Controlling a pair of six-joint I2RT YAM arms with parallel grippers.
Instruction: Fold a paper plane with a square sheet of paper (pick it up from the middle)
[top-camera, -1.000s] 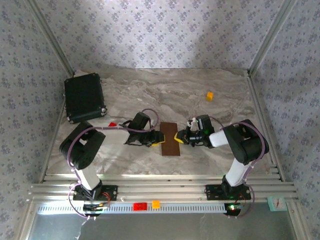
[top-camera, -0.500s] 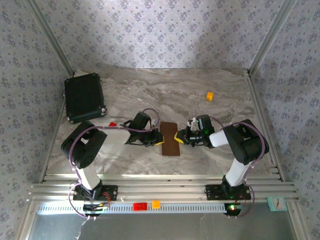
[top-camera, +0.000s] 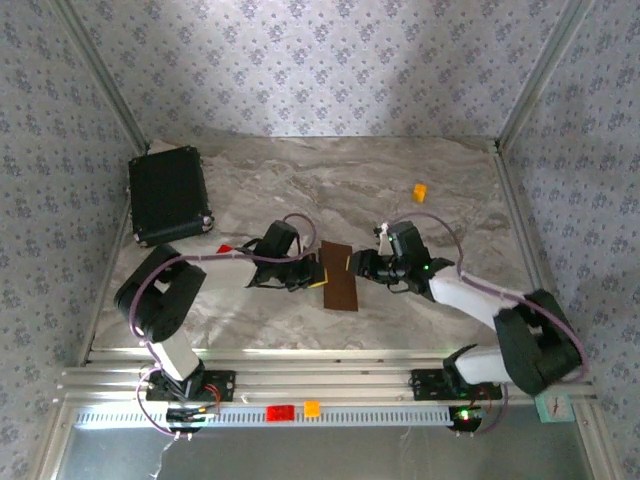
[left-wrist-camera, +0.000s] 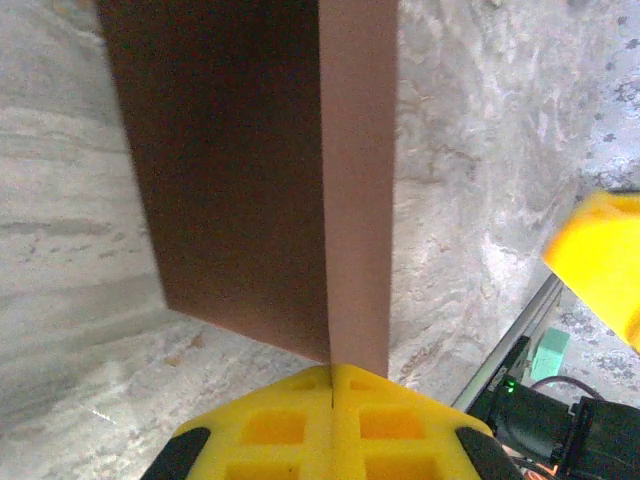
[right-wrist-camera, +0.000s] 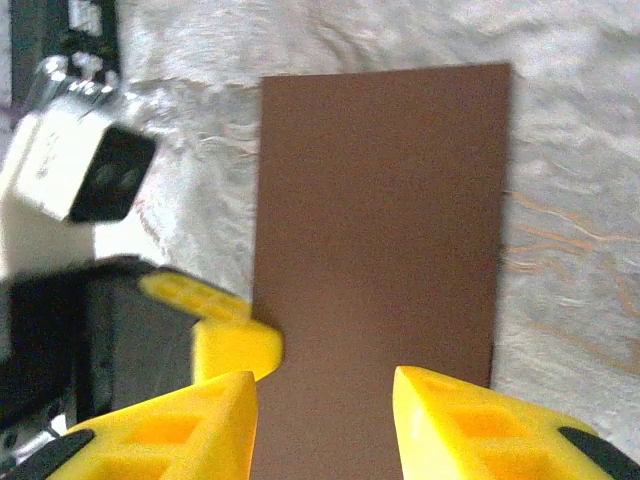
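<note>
The square sheet of paper (top-camera: 340, 277) lies at the table's middle as a narrow dark brown rectangle, folded over. In the left wrist view the paper (left-wrist-camera: 250, 150) runs straight into my left gripper (left-wrist-camera: 333, 372), whose yellow jaws are pressed together on its near edge. From above, the left gripper (top-camera: 318, 284) sits at the sheet's left side. My right gripper (top-camera: 352, 263) is at the sheet's right side. Its yellow jaws (right-wrist-camera: 325, 385) stand apart over the paper (right-wrist-camera: 385, 200) with nothing between them. One left gripper finger (right-wrist-camera: 225, 335) shows beside the sheet.
A black case (top-camera: 168, 194) lies at the back left and a small orange block (top-camera: 420, 191) at the back right. A small red block (top-camera: 225, 248) sits by the left arm. The aluminium rail (top-camera: 400, 380) borders the near edge.
My left gripper has shut on the paper's edge. My right gripper has opened and let go, and the right arm has swung its elbow out to the right.
</note>
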